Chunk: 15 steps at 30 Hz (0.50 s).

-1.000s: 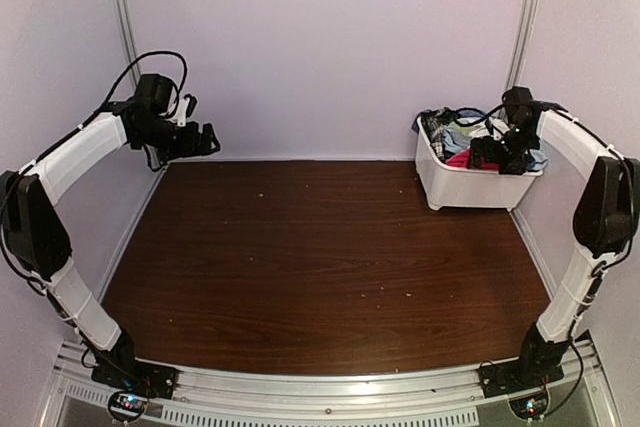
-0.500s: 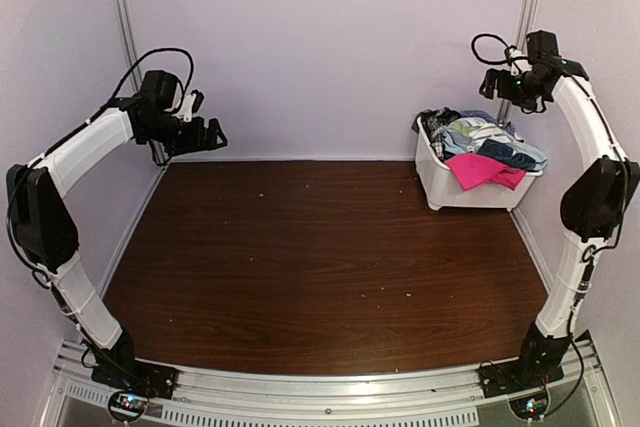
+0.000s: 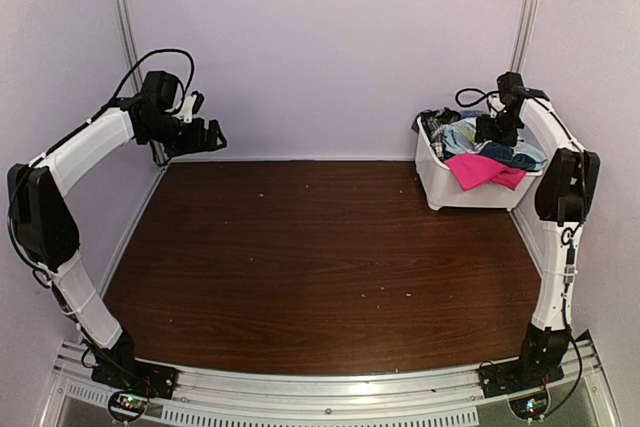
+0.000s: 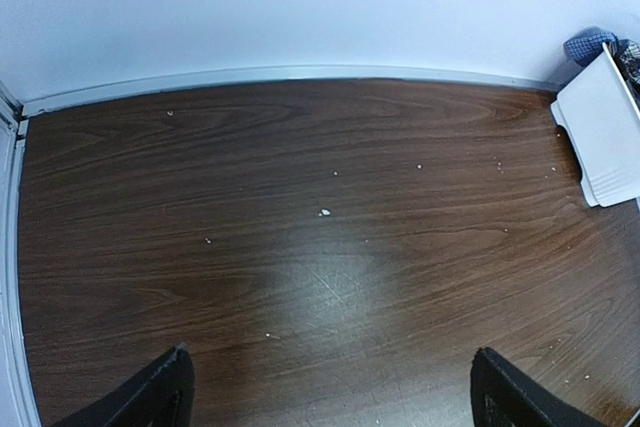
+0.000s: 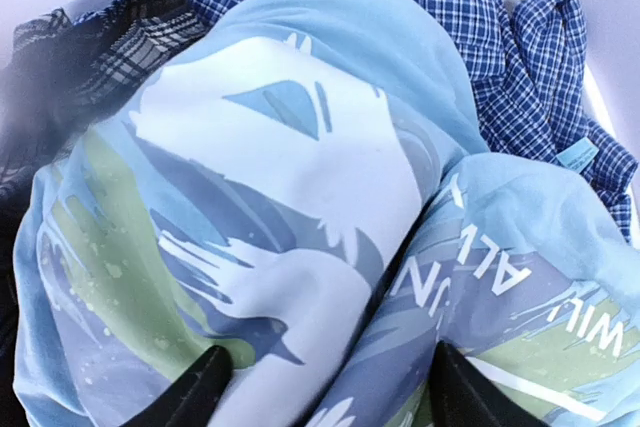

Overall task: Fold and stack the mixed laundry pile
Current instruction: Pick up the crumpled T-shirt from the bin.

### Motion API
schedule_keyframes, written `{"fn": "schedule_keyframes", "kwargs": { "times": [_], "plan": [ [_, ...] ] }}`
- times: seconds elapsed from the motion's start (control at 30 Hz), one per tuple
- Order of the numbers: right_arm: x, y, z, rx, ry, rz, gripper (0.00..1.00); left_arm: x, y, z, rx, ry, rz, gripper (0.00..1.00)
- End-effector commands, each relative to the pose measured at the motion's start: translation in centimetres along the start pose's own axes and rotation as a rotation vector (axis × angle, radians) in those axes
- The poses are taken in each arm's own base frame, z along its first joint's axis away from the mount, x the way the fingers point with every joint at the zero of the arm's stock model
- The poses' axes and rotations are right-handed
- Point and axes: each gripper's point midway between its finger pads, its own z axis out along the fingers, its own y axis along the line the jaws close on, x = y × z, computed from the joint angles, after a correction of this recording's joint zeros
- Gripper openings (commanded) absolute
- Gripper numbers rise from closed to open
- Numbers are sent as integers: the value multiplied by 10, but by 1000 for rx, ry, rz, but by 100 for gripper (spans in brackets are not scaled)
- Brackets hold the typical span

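hovering my right end effector (image 3: 489, 130) above the far right corner of the desk (image 3: 320, 267), i have its fingers (image 5: 195, 397) spread apart with nothing clamped between them. the mixed laundry pile (image 3: 478, 152) is heaped in the white basket (image 3: 470, 195) straight below, so the coming move is closing the fingers on the cloth, not a reach sideways.

in the wrist view the light blue t-shirt (image 5: 300, 177) fills nearly everything. its printed front bulges up so near the fingertips that i cannot tell whether they touch cloth yet. it is bunched, with no clean long axis. the one line i can read is a crease between two lobes, running away from the gap between my fingers, which stand one on each side of it. that looks like a fair place to pinch.

beyond the t-shirt lie the blue small-check shirt (image 5: 480, 37) and the black-white plaid piece (image 5: 110, 37). the hot pink piece (image 3: 478, 169) drapes over the basket's near rim.

my left end effector (image 3: 205, 135) hangs wide open at the far left, well apart from the basket, facing bare desk. the right arm is plainly the nearer one.
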Motion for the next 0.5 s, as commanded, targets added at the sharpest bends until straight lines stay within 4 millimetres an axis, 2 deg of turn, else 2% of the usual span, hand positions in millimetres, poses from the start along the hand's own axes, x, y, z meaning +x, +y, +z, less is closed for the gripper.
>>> {"fn": "schedule_keyframes", "kwargs": {
  "times": [0.0, 0.03, 0.07, 0.1, 0.13, 0.2, 0.27, 0.47],
  "plan": [
    [-27, -9, -34, 28, -88, 24, 46, -22, 3, -8, -16, -59, 26, 98],
    [-32, -7, -42, 19, -109, 26, 38, -23, 4, -9, -21, -63, 25, 98],
    [-38, -1, -53, -9, -134, 24, 17, -23, 5, -8, -26, -63, 22, 98],
    [-44, 4, -64, -35, -159, 23, 5, -24, 5, -8, -29, -65, 22, 98],
    [-49, 11, -76, -65, -184, 21, 0, -25, 7, -8, -36, -68, 20, 98],
    [-60, 28, -103, -140, -236, 5, 0, -26, 9, -9, -52, -73, 14, 98],
    [-71, 49, -138, -228, -304, -11, 0, -27, 11, -11, -62, -79, 8, 98],
    [-86, 129, -239, -562, -461, -69, 0, -30, 4, -16, -26, -118, -39, 98]
  ]
}}
